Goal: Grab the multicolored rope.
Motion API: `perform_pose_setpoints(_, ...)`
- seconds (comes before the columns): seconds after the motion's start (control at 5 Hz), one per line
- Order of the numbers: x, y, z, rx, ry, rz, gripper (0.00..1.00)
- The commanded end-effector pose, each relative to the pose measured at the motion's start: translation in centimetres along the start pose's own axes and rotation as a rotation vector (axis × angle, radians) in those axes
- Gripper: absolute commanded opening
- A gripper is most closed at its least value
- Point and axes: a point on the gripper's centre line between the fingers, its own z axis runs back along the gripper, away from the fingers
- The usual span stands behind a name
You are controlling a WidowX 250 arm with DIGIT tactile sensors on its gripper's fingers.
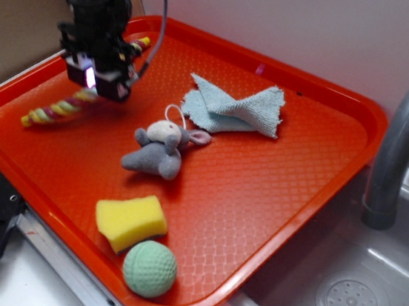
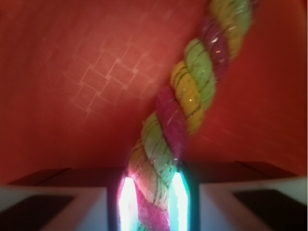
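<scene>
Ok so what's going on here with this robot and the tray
The gripper is down over the rope at the back left of the orange tray. The wrist view shows the rope running between the fingers, which sit close on either side. The mouse, cloth, sponge and ball lie untouched.

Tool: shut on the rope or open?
Shut on the multicolored rope: wrist view shows the tool with both pads pressed against it.
</scene>
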Motion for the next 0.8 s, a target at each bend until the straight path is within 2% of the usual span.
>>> perform_pose_setpoints(0.0,-1.7,-0.7,11.4,-0.076,-0.219,-0.037,0.00)
perform_pose_setpoints(0.2,-3.1,-0.9,16.4,-0.173,-0.263,-0.027,0.00)
perform_pose_setpoints(0.4,-2.4,-1.0,15.7,-0.165,-0.249,-0.022,0.00)
perform_pose_setpoints(0.6,-2.2,-1.2,15.6,-0.158,-0.245,-0.100,0.00)
